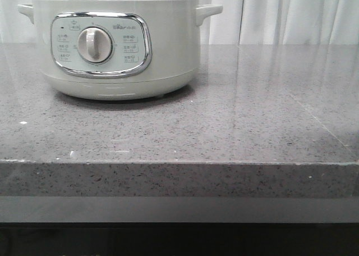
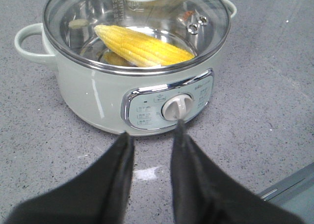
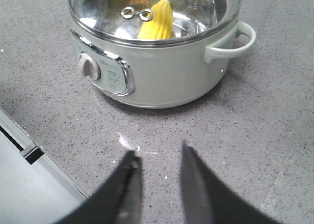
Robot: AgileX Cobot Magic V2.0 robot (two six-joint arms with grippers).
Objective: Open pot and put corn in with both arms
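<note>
The pale cream-green pot point(image 1: 118, 48) stands on the grey counter at the back left, its dial facing me, and its glass lid point(image 2: 137, 22) is on. The yellow corn point(image 2: 142, 47) lies inside the pot under the lid; its tapered end also shows in the right wrist view point(image 3: 157, 22). My left gripper point(image 2: 152, 133) is open and empty, above the counter just in front of the pot's control panel point(image 2: 169, 106). My right gripper point(image 3: 158, 153) is open and empty above the counter, apart from the pot point(image 3: 162, 67). Neither gripper shows in the front view.
The grey speckled counter point(image 1: 235, 127) ends in a thick front edge point(image 1: 179, 177). White curtains point(image 1: 280, 14) hang behind it. The counter's edge also shows in the right wrist view point(image 3: 29, 155) and in the left wrist view point(image 2: 289, 184).
</note>
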